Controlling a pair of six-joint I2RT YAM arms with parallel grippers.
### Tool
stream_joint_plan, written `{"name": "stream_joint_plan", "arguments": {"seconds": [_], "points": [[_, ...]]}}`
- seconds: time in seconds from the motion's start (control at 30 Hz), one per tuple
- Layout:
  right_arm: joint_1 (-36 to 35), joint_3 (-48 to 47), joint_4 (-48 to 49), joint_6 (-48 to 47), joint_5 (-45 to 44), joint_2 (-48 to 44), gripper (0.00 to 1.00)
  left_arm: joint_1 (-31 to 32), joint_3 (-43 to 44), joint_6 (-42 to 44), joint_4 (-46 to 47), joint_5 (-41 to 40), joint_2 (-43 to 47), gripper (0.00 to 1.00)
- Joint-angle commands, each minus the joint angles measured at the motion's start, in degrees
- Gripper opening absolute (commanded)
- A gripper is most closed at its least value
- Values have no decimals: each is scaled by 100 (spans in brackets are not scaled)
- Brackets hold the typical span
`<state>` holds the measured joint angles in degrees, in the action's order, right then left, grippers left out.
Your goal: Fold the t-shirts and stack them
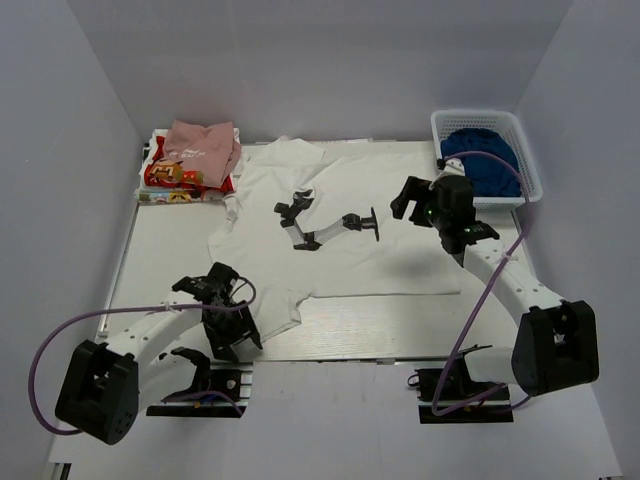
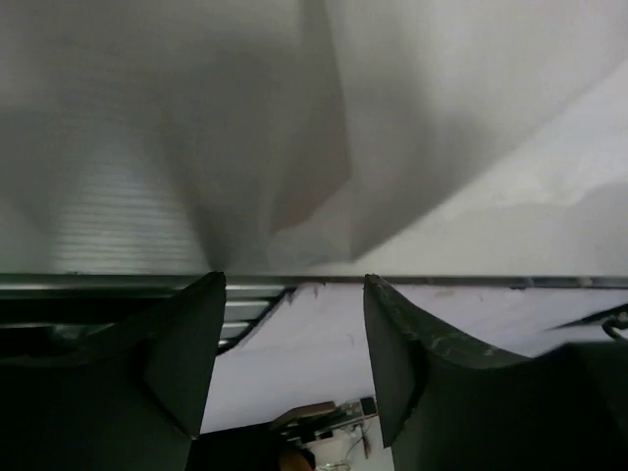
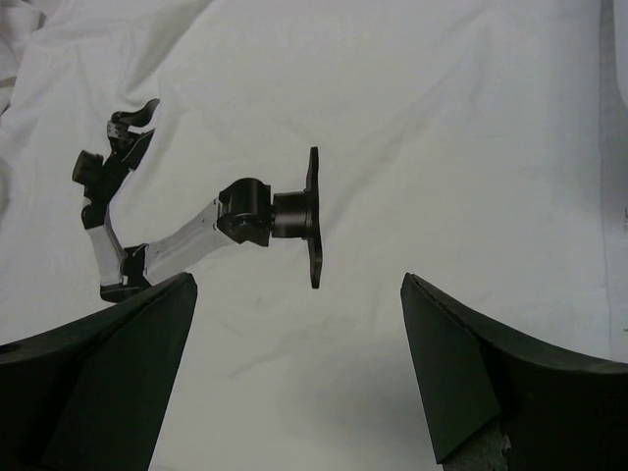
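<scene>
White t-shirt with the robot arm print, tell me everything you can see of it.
The white t-shirt is soft, lightly wrinkled cloth, spread flat across the middle of the table, print side up. The print shows a black and grey robot arm. One sleeve points to the near edge beside the open left tool; the far-left part reaches the folded stack. The open right tool hovers above, not touching.

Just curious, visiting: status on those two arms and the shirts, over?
Left gripper open at near-left corner of white t-shirt; right gripper open above its print. Shirt spread, not yet folded. Pink t-shirt folded, far left. Nothing lying on the white one.
</scene>
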<state>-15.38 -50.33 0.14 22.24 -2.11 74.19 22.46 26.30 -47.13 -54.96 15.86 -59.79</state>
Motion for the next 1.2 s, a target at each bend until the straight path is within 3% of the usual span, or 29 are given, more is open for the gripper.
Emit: {"name": "stream_joint_plan", "arguments": {"seconds": [0.0,0.07,0.23,0.3,0.37,0.57,0.6,0.8,0.93,1.17], "points": [[43,66,144,105,114,-28,90,92,164,-94,572,-250,-296,66],[35,241,144,193,62,-80,90,144,217,-234,1214,-189,-367,52],[61,655,-233,325,-614,-510,90,250,270,-165,1655,-320,-621,40],[52,699,-620,386,-956,-748,90,311,217,-95,1708,-268,-822,24],[61,778,-970,526,-1098,-1045,90,312,86,-42,1813,-267,-893,1],[105,1324,-2069,949,-1687,-1881,90,470,191,354,2068,391,-658,0],[122,1315,-2575,992,-1714,-1926,90,470,243,415,2068,514,-570,0],[210,1499,-3283,1291,-1819,-2067,90,523,182,521,1911,725,46,0],[263,1754,-3258,1458,-1679,-1822,90,523,182,574,2041,796,371,0],[316,2404,-2152,1696,-1476,-1540,90,523,428,679,2569,866,424,0]]}}
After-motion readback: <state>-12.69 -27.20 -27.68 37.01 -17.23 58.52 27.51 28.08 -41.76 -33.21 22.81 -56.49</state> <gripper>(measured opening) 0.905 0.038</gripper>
